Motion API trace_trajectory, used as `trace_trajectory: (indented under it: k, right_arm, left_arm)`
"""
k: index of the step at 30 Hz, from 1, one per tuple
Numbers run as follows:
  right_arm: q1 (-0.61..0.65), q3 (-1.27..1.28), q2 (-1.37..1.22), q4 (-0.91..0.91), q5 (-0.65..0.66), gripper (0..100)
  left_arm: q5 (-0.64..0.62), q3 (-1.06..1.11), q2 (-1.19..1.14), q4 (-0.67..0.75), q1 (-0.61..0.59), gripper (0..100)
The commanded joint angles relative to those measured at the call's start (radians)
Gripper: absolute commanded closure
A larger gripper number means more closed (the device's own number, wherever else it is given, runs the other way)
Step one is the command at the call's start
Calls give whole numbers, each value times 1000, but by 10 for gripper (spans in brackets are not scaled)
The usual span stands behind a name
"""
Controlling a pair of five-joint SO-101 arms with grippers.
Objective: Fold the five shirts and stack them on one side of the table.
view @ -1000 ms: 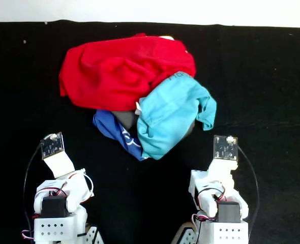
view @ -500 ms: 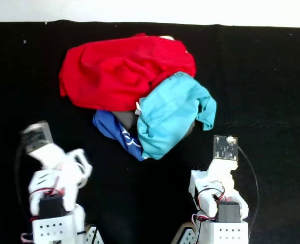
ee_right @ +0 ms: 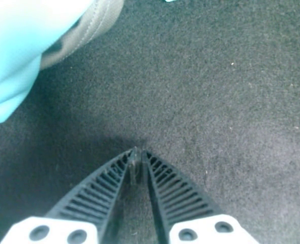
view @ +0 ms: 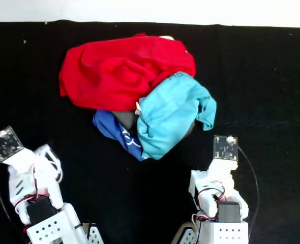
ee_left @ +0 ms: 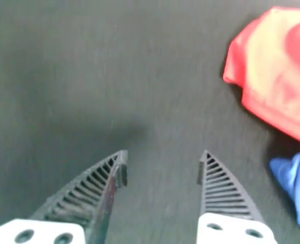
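High view: overhead, far, looking down on shirt pile [view: 135, 94]. Left wrist: close, low, shares pile's red shirt [ee_left: 277, 81]. Right wrist: close, low, shares pile's teal shirt [ee_right: 23, 51].

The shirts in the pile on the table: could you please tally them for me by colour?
Red shirt: 1
Turquoise shirt: 1
Dark blue shirt: 1
Grey shirt: 1
Total: 4 plainly showing. I cannot tell whether the white sliver at the pile's far edge is a fifth.
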State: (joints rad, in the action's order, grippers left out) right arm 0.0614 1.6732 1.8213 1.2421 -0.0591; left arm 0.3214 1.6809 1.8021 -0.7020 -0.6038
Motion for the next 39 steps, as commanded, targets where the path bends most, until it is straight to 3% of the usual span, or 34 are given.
trace_trajectory:
  k: [1, 3, 8, 11, 16, 21, 30, 39]
  right_arm:
    - [7, 131, 8, 5, -5, 980]
    - [7, 131, 8, 5, -5, 980]
    - [7, 131, 8, 5, -5, 980]
    - [7, 131, 8, 5, -5, 980]
    - [7, 131, 8, 5, -5, 980]
    - [7, 131, 8, 5, -5, 980]
    - [7, 131, 8, 5, -5, 980]
    - [7, 131, 8, 5, -5, 980]
  left_arm:
    - [52, -1, 2, 38, 28, 783]
    - [117, -50, -7, -6, 77, 783]
    - [121, -259, -33, -178, 263, 783]
    - [124, -374, -168, -238, 369, 781]
    - [118, -604, -555, -261, 446, 705]
    - [117, -911, -1012, -261, 501, 701]
    - [-187, -1679, -1736, -502, 746, 697]
    - [-215, -2196, -2236, -631, 868, 666]
